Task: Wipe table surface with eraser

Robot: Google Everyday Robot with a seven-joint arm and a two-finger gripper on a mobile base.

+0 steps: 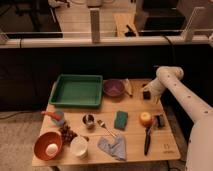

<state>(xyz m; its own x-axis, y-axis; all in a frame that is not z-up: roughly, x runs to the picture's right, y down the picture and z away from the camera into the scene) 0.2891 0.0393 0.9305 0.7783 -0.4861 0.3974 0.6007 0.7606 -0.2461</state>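
Eraser (159, 120) first: it is the small black block lying flat on the table surface (134, 106), close to the right edge and about halfway along it. It sits just beside an orange fruit (145, 118), on the fruit's right, and I cannot tell whether the two touch. A long black-handled utensil (147, 137) lies just nearer than both, its handle running toward the near edge.

My gripper (146, 94) is well apart from the eraser, out over the far right part of the worktop, short of the far right corner. My white arm (176, 91) reaches in to it from over the right edge. The tip is wide open, but I cannot tell whether it has hold of anything. I also cannot tell whether it touches the wood or hangs just above it.

To the left of my gripper, along the far edge, stands a purple bowl (113, 88), and beyond that a green tray (76, 91) fills the far left part. Near the middle lies a teal-green sponge pad (120, 119), with a small metal cup (89, 120) to its left. Toward the near edge lie a crumpled blue-grey cloth (113, 146) and a white cup (79, 146). An orange bowl (42, 146) sits at the near left corner, holding something small and white.
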